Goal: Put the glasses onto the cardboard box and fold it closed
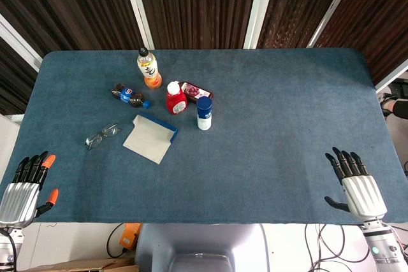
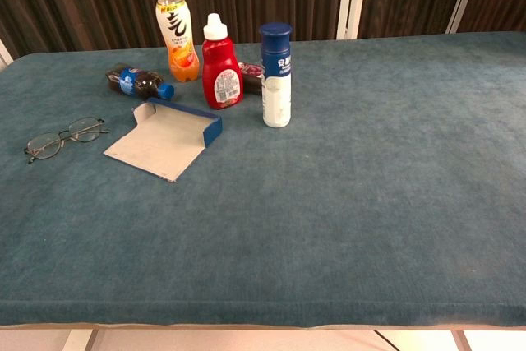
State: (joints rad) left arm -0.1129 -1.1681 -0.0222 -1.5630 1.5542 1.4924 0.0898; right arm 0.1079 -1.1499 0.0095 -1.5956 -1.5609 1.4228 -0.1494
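One glasses (image 2: 64, 138), one cardboard box (image 2: 163, 139) (unfolded), four bottles (image 2: 276, 76)

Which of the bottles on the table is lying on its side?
The small dark cola bottle with the blue label and cap, left of the red bottle. The orange drink bottle and white bottle also stand upright.

A matt, felt-like blue cloth covers the table (image 2: 370, 170), on which the flat cardboard box (image 2: 160, 139) shows a dull grey paper face, the glasses (image 2: 64, 137) thin metal-looking rims with clear lenses, and the red bottle (image 2: 221, 67) and white bottle (image 2: 276, 80) glossy smooth plastic.
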